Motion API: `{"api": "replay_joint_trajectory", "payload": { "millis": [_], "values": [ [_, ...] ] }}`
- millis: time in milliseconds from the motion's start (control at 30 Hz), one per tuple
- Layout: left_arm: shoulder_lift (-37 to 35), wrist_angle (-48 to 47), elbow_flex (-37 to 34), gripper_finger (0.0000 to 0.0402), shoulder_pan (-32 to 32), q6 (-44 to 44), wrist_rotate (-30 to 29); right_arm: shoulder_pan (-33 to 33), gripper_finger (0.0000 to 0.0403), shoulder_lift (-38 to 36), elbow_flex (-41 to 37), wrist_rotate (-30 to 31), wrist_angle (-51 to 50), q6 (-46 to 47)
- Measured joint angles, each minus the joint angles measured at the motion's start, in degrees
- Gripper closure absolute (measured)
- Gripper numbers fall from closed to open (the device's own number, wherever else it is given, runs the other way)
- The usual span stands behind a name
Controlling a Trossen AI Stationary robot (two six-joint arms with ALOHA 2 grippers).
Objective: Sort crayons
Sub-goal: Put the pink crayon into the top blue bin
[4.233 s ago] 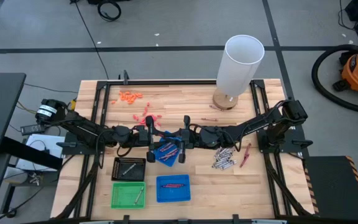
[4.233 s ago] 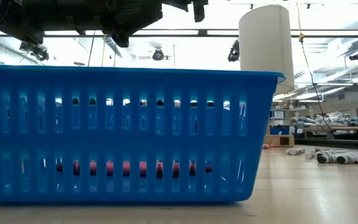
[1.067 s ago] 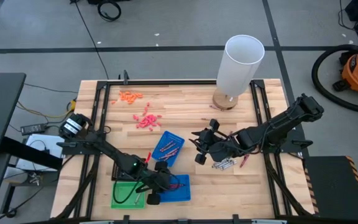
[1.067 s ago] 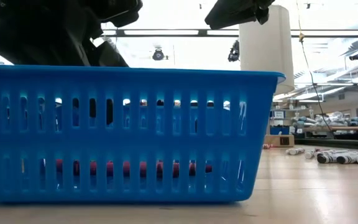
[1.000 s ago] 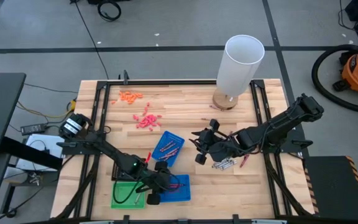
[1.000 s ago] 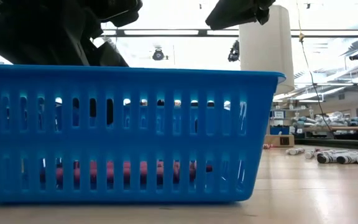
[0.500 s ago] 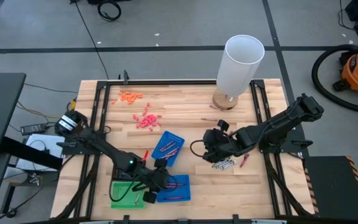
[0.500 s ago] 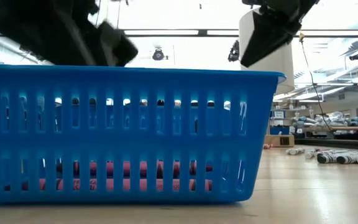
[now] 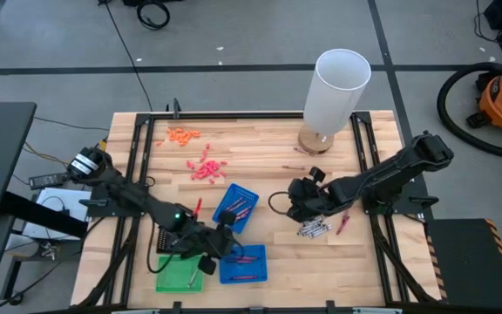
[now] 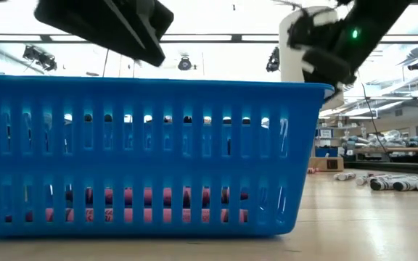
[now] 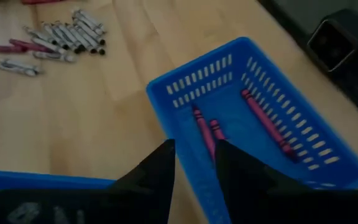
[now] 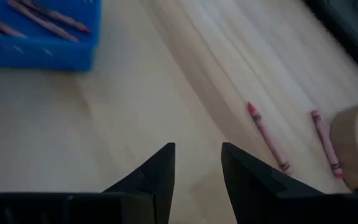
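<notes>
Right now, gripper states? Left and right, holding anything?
Left gripper: open, nothing between its fingers, above the blue slotted plastic basket holding red crayons.
Right gripper: open, empty, over the bare wooden table.

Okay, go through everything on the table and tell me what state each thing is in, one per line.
Left gripper: open, empty, above the front blue tray.
Right gripper: open, empty.
Front blue tray: holds red crayons.
Tilted blue tray: holds crayons.
Green tray: holds one crayon.
Grey crayons: loose pile.
White cylinder: upright.
</notes>
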Motion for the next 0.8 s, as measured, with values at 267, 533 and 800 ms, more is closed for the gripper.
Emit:
{"api": "replay_joint_trajectory", "payload": {
  "millis": [267, 533, 800],
  "values": [
    [0.0, -1.2, 0.0, 0.0276, 2.7, 2.6, 0.0, -4.7, 0.0264, 0.0, -5.4, -2.2, 5.1, -4.0],
    [-0.2, -4.2, -0.1, 0.0276, 2.6, 4.4, 0.2, -12.7, 0.0264, 0.0, -11.2, -11.6, 17.0, -15.0],
    [-3.3, -5.1, -2.5, 0.0276, 2.7, 4.2, 0.1, -22.4, 0.0264, 0.0, -13.2, -16.5, 23.6, -26.4]
  ]
}}
